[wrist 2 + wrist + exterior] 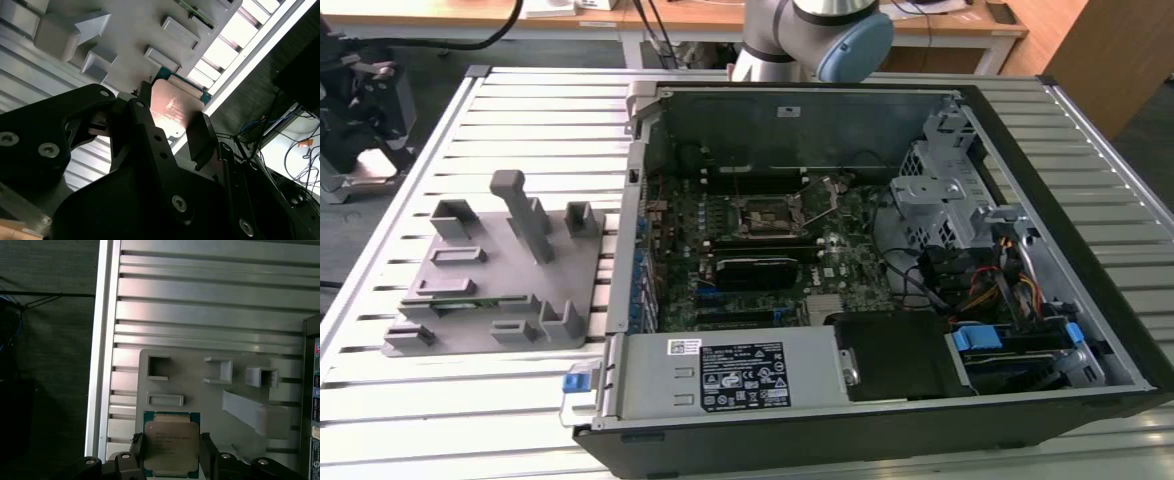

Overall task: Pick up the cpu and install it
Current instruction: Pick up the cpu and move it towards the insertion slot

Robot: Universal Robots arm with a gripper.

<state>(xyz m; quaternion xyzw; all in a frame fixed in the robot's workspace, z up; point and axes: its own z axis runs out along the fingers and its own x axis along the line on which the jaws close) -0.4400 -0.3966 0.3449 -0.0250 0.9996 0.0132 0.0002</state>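
Observation:
The cpu (171,447) is a small square chip with a pale metal top and a green rim. It sits between the two dark fingers (137,450) of my gripper (171,451), which press on its opposite sides. In the second wrist view the cpu (174,107) is held in the gripper (170,120) past the edge of the grey fixture (135,30). The fixture (192,380) lies to one side of the chip. In the exterior view the dark metal-framed socket (767,215) sits on the motherboard inside the open computer case (1067,260).
The grey fixture (487,270) rests on a slatted metal table (520,100) at the exterior view's left and holds a green memory strip (447,290). The case has a power supply (720,375), drive cage (941,190) and cables. The arm's base (807,35) stands behind the case.

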